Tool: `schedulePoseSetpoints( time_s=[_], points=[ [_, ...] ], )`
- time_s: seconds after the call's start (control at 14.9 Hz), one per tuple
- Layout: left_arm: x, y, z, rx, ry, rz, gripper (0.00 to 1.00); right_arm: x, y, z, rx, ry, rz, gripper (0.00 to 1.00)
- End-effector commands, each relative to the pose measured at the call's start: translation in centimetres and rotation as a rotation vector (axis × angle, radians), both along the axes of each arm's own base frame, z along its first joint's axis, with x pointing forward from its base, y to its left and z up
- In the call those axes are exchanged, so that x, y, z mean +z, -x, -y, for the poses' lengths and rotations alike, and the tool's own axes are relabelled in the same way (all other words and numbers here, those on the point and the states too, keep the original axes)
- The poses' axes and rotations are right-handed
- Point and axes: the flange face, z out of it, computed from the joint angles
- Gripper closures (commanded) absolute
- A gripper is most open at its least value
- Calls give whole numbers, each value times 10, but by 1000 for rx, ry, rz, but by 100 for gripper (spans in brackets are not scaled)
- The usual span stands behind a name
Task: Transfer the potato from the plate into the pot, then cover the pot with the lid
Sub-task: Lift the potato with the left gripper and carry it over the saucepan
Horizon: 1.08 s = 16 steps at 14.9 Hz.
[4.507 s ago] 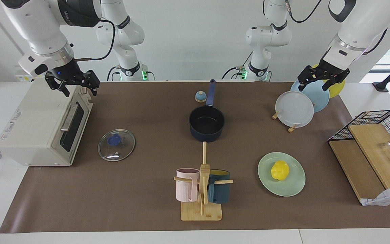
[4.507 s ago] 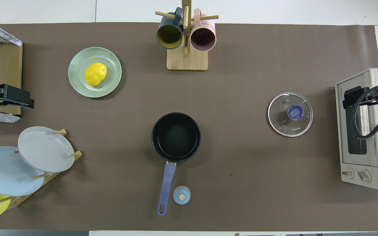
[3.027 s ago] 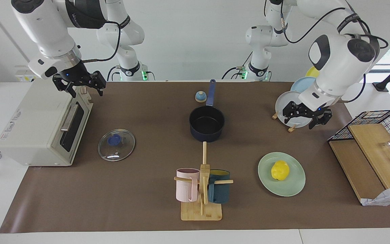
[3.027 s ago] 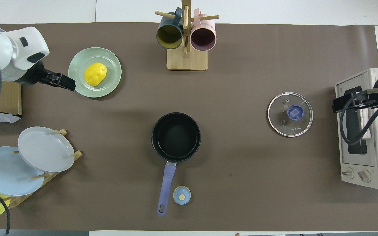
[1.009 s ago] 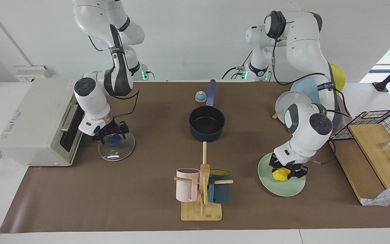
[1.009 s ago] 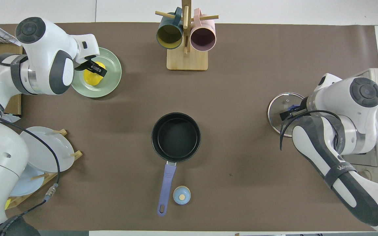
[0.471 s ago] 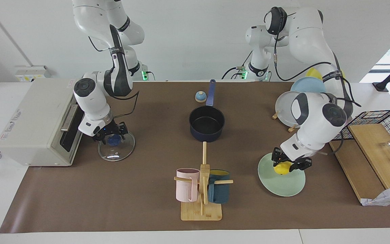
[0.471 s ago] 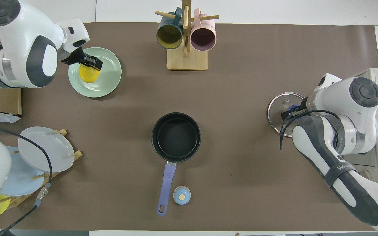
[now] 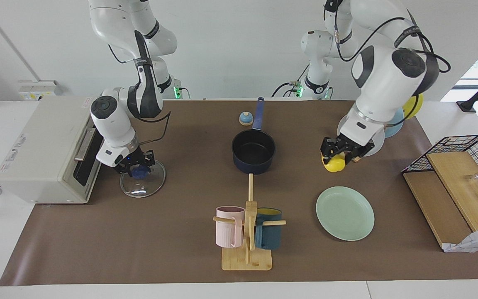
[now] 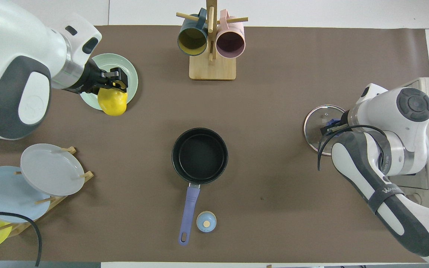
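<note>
My left gripper (image 9: 334, 157) (image 10: 112, 86) is shut on the yellow potato (image 9: 334, 164) (image 10: 113, 102) and holds it in the air, over the edge of the mint-green plate (image 9: 345, 216) (image 10: 129, 74) that faces the pot. The plate lies bare. The dark navy pot (image 9: 253, 151) (image 10: 199, 155) stands open at the table's middle, its blue handle pointing toward the robots. The glass lid (image 9: 143, 187) (image 10: 312, 128) lies flat on the mat beside the toaster oven. My right gripper (image 9: 137, 168) (image 10: 330, 126) is down on its blue knob, closing on it.
A wooden mug rack (image 9: 247, 253) with a pink and a teal mug stands farther from the robots than the pot. A toaster oven (image 9: 44, 149) is at the right arm's end. A plate rack (image 10: 50, 169) and a wire basket with boards (image 9: 450, 182) are at the left arm's end. A small blue domed object (image 9: 245, 118) sits by the pot handle.
My left gripper has lifted the potato off the plate and carried it up and toward the pot. My right gripper has come down to the lid's knob and is closing on it; the lid has not moved.
</note>
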Motion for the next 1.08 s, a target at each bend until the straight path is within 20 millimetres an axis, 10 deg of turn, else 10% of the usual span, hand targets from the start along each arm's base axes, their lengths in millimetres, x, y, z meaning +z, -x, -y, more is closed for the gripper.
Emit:
schedulePoseSetpoints(
  time_s=[0.0,0.34,0.74,1.01],
  points=[
    [-21,72,26,79,-13,-57,100,7,-3,-1,12,-17,-12,49],
    [-72,142,84,86,20,0,100,42,-30,-21,2,-22,-54,53],
    [-139,157,155,85,41,29,100,82,-43,-77,-21,-20,-85,100],
    [-147,155,158,65,40,42,100,89,-48,-82,-23,-20,-90,100]
  ],
)
